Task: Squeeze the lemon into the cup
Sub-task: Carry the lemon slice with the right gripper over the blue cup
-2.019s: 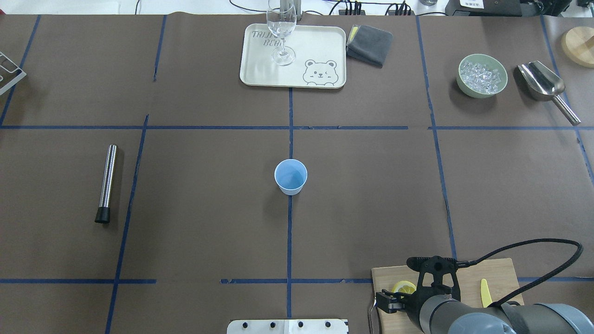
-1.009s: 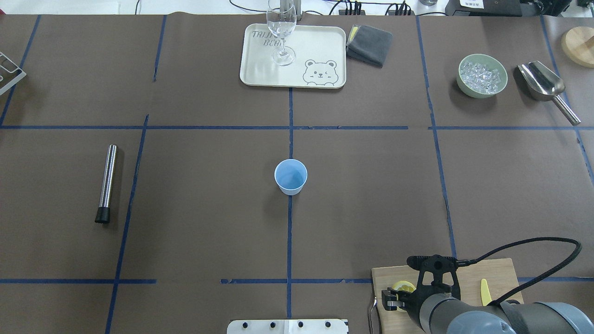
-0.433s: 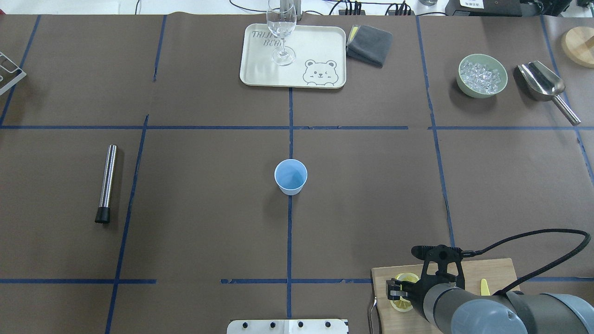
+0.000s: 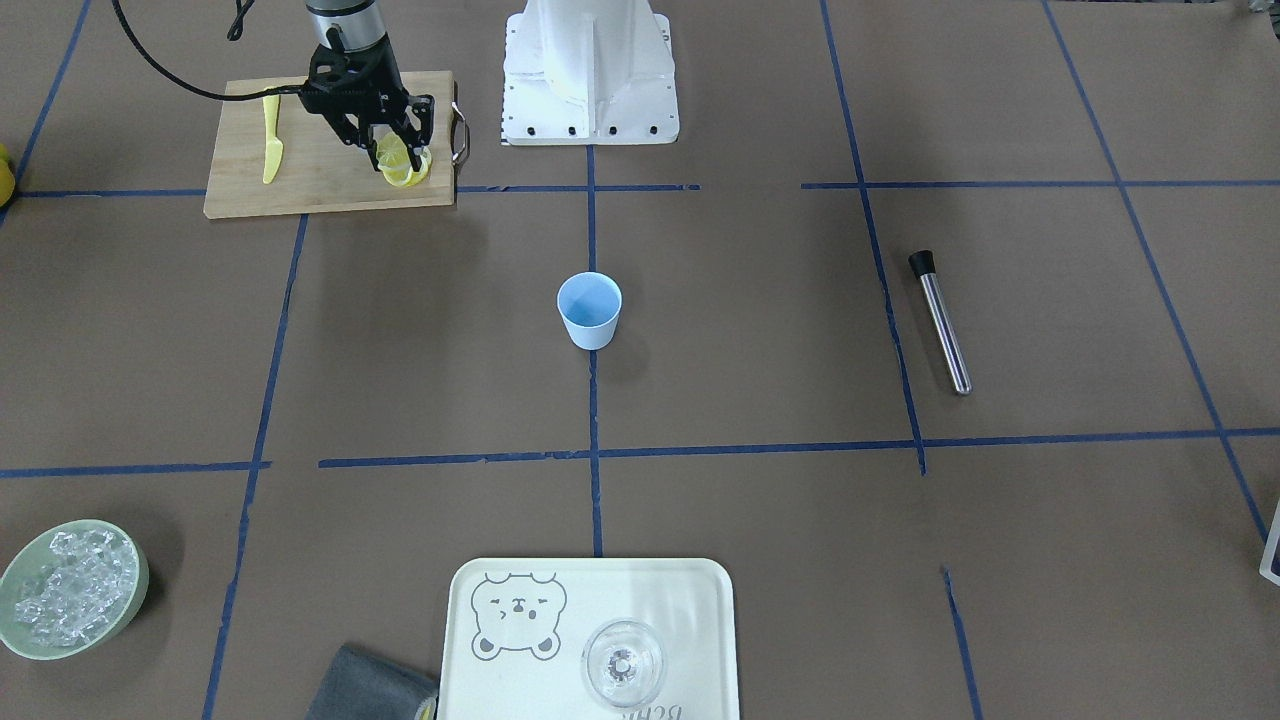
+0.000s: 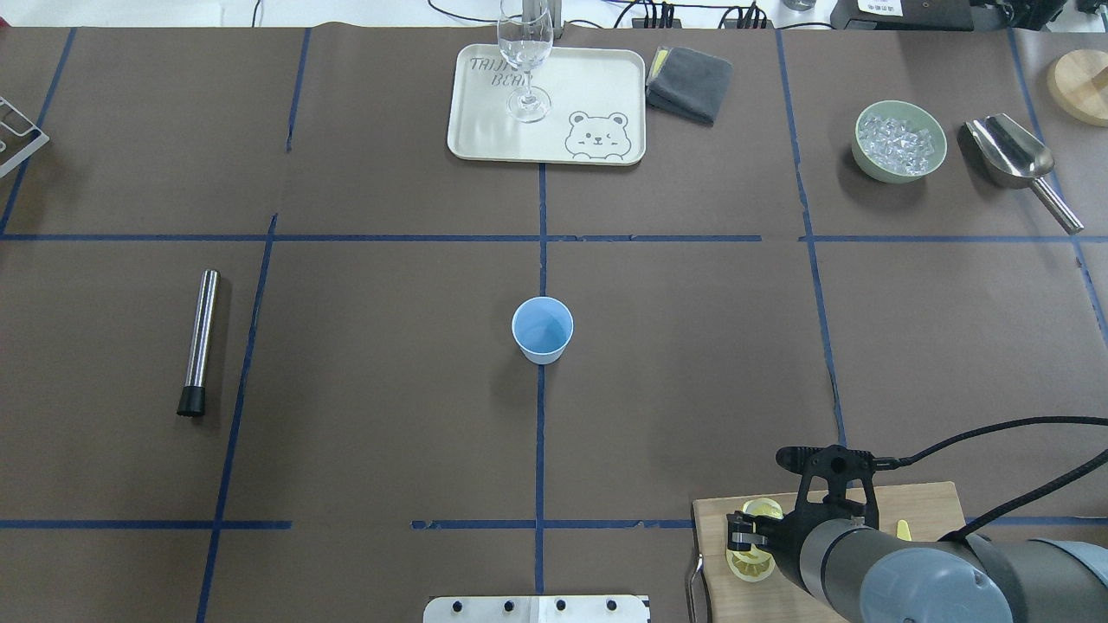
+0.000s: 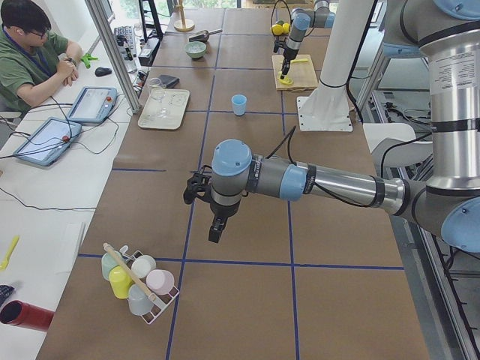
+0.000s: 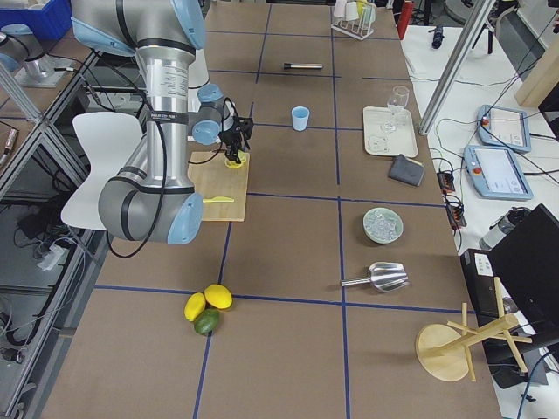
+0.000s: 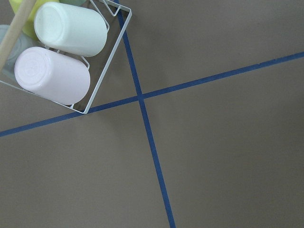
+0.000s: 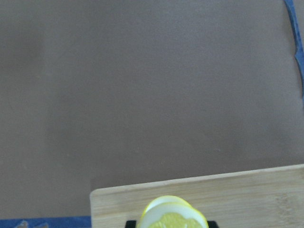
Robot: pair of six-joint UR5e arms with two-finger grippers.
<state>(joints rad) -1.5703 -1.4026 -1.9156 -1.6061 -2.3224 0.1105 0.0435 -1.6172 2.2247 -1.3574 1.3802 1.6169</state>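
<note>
The light-blue cup [image 5: 543, 329] stands upright at the table's middle, also in the front view [image 4: 589, 310]. My right gripper [image 5: 746, 532] is over the wooden cutting board [image 5: 917, 502] at the near right, far from the cup. It is shut on a lemon slice [image 4: 392, 148], held on edge just above the board; the slice shows at the bottom of the right wrist view [image 9: 173, 214]. More lemon slices [image 5: 751, 567] lie on the board below it. My left gripper [image 6: 216, 229] shows only in the exterior left view, over bare table; I cannot tell whether it is open or shut.
A yellow plastic knife [image 4: 270, 140] lies on the board. A tray [image 5: 606, 86] with a clear glass [image 5: 525, 52], a grey cloth [image 5: 690, 82], a green ice bowl [image 5: 898, 141] and a scoop [image 5: 1013, 156] sit at the far side. A steel tube [image 5: 199, 342] lies left. A cup rack [image 8: 109, 76] is below the left wrist.
My right gripper has closed on a lemon slice and risen with it, shifting slightly right and away from the robot. Other slices stay on the board. The cup has not moved.
</note>
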